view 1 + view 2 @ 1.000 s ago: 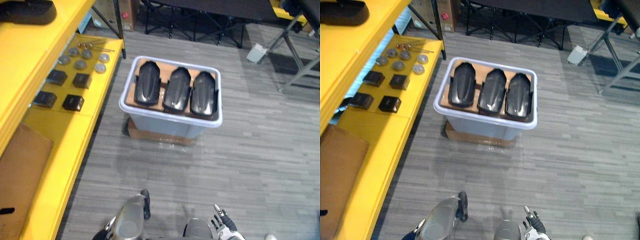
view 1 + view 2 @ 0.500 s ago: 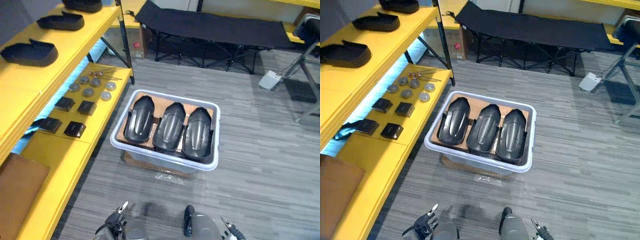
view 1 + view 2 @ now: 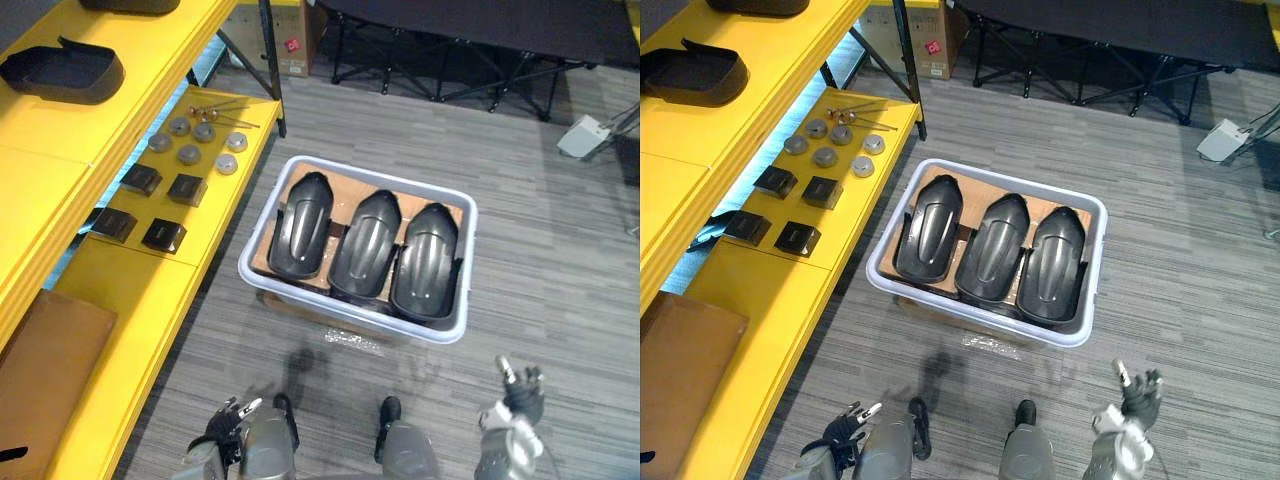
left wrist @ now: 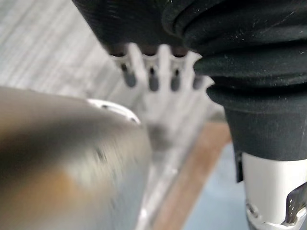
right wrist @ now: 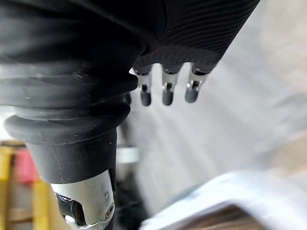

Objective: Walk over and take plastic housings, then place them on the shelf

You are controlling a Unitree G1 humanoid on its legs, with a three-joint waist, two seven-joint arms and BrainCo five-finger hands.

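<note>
My left fingers (image 4: 151, 76) and right fingers (image 5: 165, 93) hang straight, holding nothing. The left hand (image 3: 228, 428) sits low, while the right hand (image 3: 515, 398) has lifted since a moment ago. The view has shifted with my walking. Three black plastic housings (image 3: 370, 245) lie untouched in the pale bin (image 3: 468, 265) beside the yellow shelf (image 3: 130, 300), so I judge reaching comes next.

Bright, even light falls from above across the grey floor (image 3: 560, 260); soft pale highlights streak the three black plastic housings (image 3: 366, 243). A cyan glow lines the gap at the back of the yellow shelf (image 3: 130, 320).
</note>
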